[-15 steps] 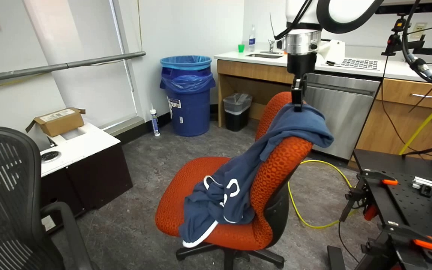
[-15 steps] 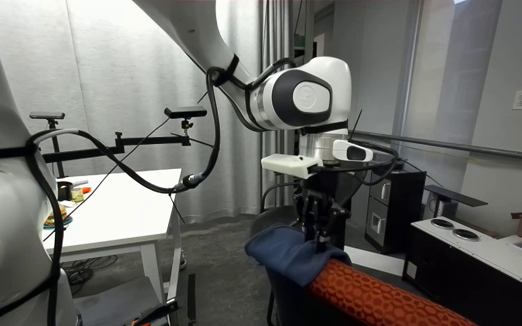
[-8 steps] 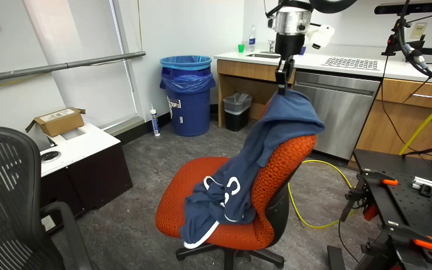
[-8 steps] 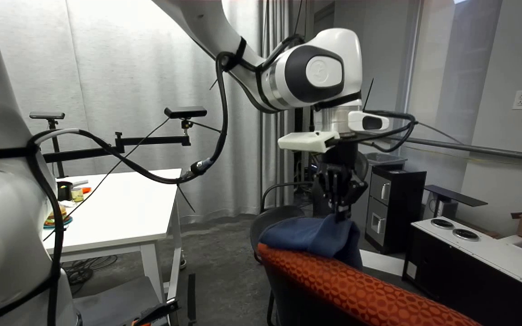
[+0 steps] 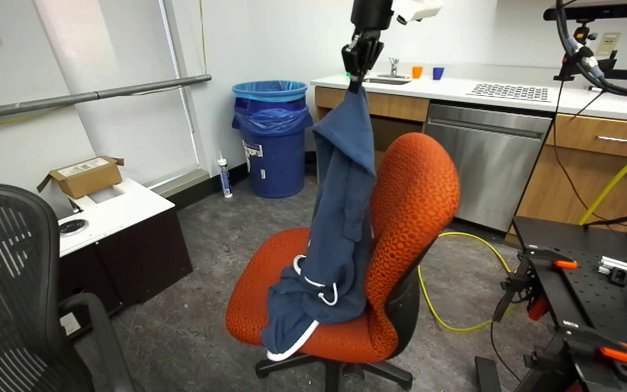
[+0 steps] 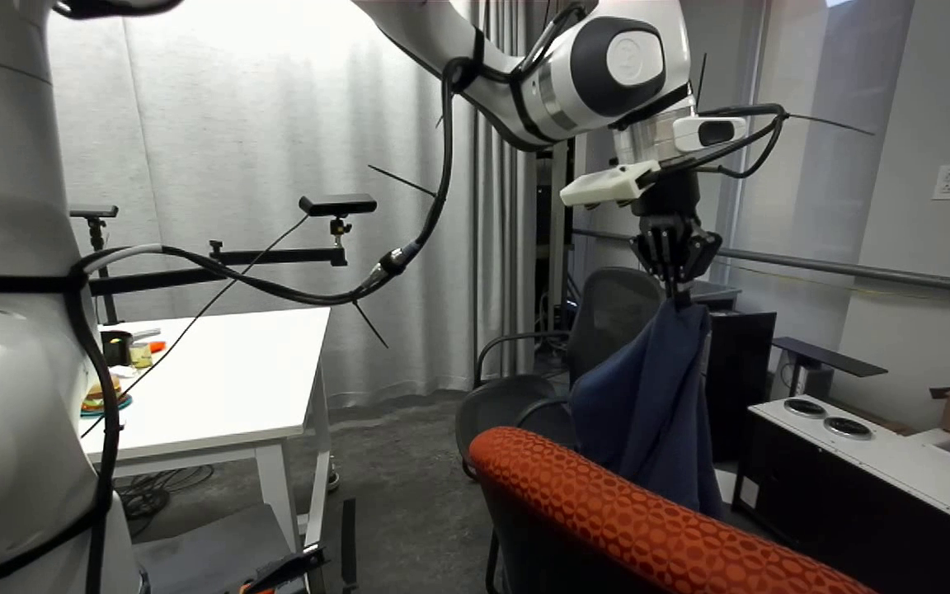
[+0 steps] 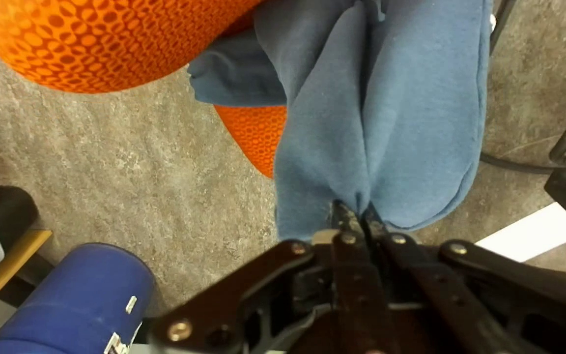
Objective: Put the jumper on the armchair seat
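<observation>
The wrist view shows the gripper [image 7: 355, 211] pinching the blue jumper [image 7: 406, 132], which hangs below it. In an exterior view, left to right, come a black mesh chair [image 5: 6, 272], a box [image 5: 86, 178] and a blue bin [image 5: 274, 158]; then the jumper's low part lies on the orange seat [image 5: 259, 272], beside the chair back [image 5: 417, 190]. In an exterior view, the chair back [image 6: 607, 503] hides that part.

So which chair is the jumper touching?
The orange-red chair: the lower end of the jumper lies bunched on its seat. The black mesh chair stands apart, touching none of it.
</observation>
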Controlling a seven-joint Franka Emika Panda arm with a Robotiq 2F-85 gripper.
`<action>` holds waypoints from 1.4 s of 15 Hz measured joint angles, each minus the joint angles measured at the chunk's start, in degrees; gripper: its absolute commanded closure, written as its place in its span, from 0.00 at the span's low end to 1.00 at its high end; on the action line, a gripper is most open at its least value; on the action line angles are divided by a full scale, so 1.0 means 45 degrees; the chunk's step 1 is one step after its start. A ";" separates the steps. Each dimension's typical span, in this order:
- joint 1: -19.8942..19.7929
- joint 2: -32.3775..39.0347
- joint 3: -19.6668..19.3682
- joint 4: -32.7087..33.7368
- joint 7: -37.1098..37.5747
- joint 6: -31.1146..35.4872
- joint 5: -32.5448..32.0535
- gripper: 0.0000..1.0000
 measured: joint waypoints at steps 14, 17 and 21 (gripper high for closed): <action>0.0206 0.3156 -0.0134 0.2664 0.0615 -0.0127 -0.0001 0.62; 0.0238 0.2973 -0.0130 0.2309 0.0441 -0.0129 -0.0002 0.39; 0.0272 0.2258 -0.0121 0.1274 -0.0004 -0.0129 -0.0017 0.11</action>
